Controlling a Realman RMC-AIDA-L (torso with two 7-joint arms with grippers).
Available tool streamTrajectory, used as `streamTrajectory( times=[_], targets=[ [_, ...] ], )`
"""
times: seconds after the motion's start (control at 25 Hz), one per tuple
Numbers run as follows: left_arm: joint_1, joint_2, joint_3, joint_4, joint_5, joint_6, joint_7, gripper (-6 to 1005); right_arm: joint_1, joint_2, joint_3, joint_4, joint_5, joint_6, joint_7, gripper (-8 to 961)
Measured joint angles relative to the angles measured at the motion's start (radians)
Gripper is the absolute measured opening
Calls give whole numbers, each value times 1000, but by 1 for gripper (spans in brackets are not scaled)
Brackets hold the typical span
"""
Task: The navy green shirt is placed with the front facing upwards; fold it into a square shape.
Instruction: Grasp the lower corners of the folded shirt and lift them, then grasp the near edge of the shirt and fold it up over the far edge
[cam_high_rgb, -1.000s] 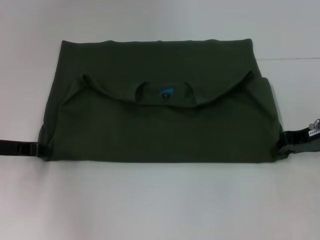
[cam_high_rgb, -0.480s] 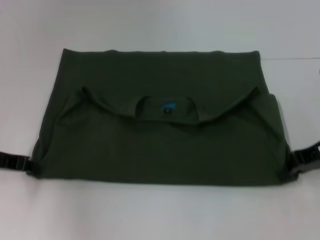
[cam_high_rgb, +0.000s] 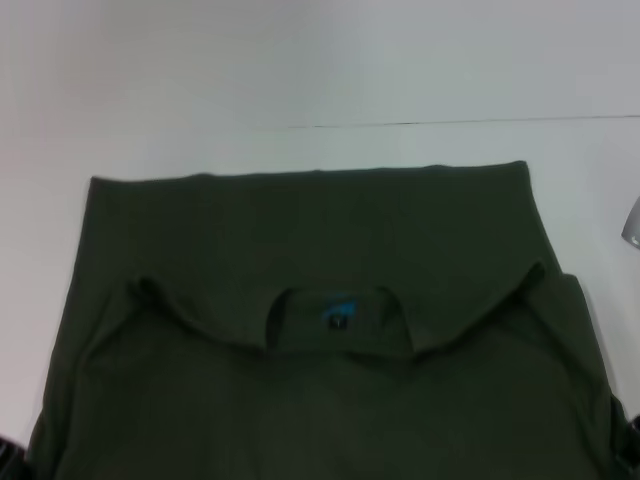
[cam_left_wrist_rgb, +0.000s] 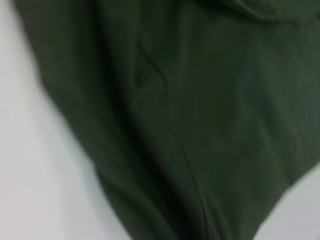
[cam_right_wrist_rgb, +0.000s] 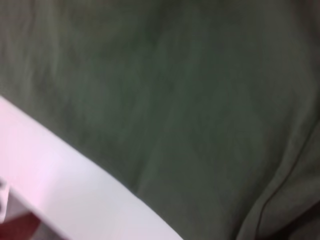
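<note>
The navy green shirt (cam_high_rgb: 320, 240) lies folded across the white table (cam_high_rgb: 300, 70), with its far fold edge straight and its near part running off the bottom of the head view. Its ribbed collar (cam_high_rgb: 340, 325) and small blue neck label (cam_high_rgb: 337, 312) face up in the middle. Only a dark tip of my left gripper (cam_high_rgb: 8, 452) shows at the shirt's near left corner, and a tip of my right gripper (cam_high_rgb: 630, 445) at its near right corner. Both hold the cloth's side edges. Each wrist view is filled with green cloth (cam_left_wrist_rgb: 200, 125) (cam_right_wrist_rgb: 190, 100).
A thin seam line (cam_high_rgb: 450, 123) crosses the table beyond the shirt. A grey object (cam_high_rgb: 632, 222) pokes in at the right edge. In the right wrist view, white table (cam_right_wrist_rgb: 65, 190) shows beside the cloth.
The shirt has slid toward me, along with both grippers at its side edges. Its near edge and most of both grippers have left the head view.
</note>
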Motion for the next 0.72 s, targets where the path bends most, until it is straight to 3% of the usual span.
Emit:
streamTrajectory(
  times=[0.28, 0.72],
  targets=[
    [19, -25, 147, 7, 1, 101, -10, 18, 5, 16, -81, 0, -3, -47, -24, 71],
    [0, -16, 118, 8, 0, 115, -10, 17, 8, 10, -40, -5, 3, -49, -42, 72]
  ],
)
